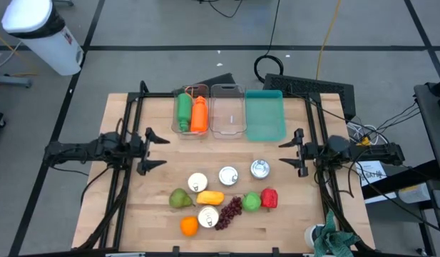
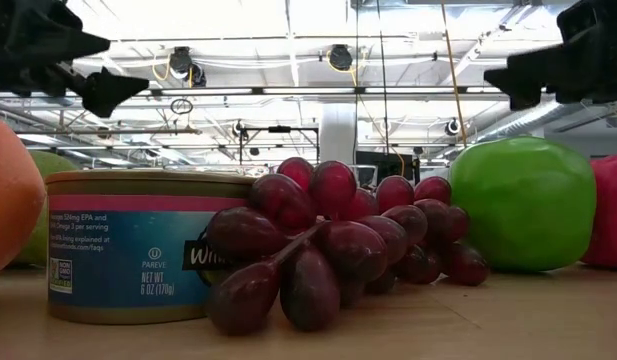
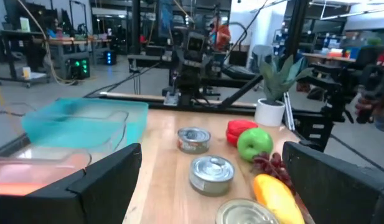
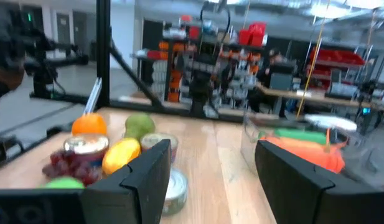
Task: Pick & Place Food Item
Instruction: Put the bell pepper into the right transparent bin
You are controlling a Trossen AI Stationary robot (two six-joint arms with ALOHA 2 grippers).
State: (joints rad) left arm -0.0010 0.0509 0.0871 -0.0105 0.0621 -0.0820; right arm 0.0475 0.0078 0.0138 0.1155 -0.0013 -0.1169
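My left gripper point(image 1: 161, 150) hovers at 9 o'clock of the table point(image 1: 134, 214), fingers spread wide, holding nothing. My right gripper point(image 1: 285, 155) hovers at 3 o'clock, fingers apart, also holding nothing. Food items lie toward 6 o'clock: grapes point(image 1: 229, 212), green apple point(image 1: 251, 202), pear point(image 1: 180, 199), orange point(image 1: 189, 226), cans. Bins point(image 1: 264, 118) sit at 12 o'clock.
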